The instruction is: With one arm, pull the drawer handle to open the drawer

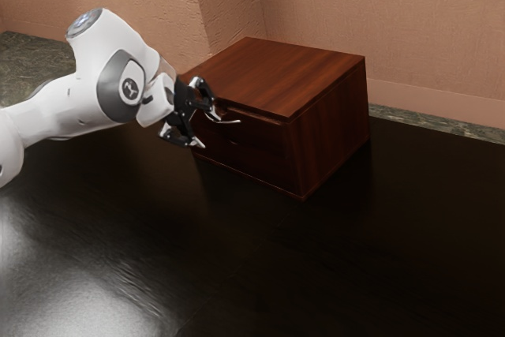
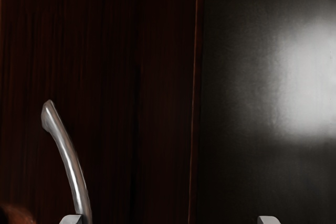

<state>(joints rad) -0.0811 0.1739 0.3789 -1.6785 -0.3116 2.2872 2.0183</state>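
Our gripper point(image 1: 203, 122) hung at the front of a dark wooden cabinet point(image 1: 292, 76), which stood on the black table point(image 1: 316, 274) toward its far edge, close to the pink wall point(image 1: 394, 13). The jaws stood spread wide, one finger above and one below. The silver handle point(image 1: 227, 119) jutted from the drawer front point(image 1: 248, 144) just beyond them. From the side we could not tell whether either finger touched the handle. The black fingers merged with the shadowed wood behind them, and the handle's near end was lost among them. The drawer front lay in shade, with faint seams, and it looked level with the rest of the cabinet's face. The white arm point(image 1: 87, 92) came in from the exterior view's left, its lower links cut off at the picture's edge.

From the hand's camera the handle rose as a curved grey bar against the dark red wood, one end cut off by the frame. Two pale fingertips point(image 2: 72, 219) barely showed, far apart. The handle ran down just beside one of them, while the other lay over the table, past the cabinet's edge. Whether that first fingertip touched the handle was hidden from us. A blurred reddish patch sat near that fingertip, and we could not say what it was. A bright glare washed out part of the table's surface.
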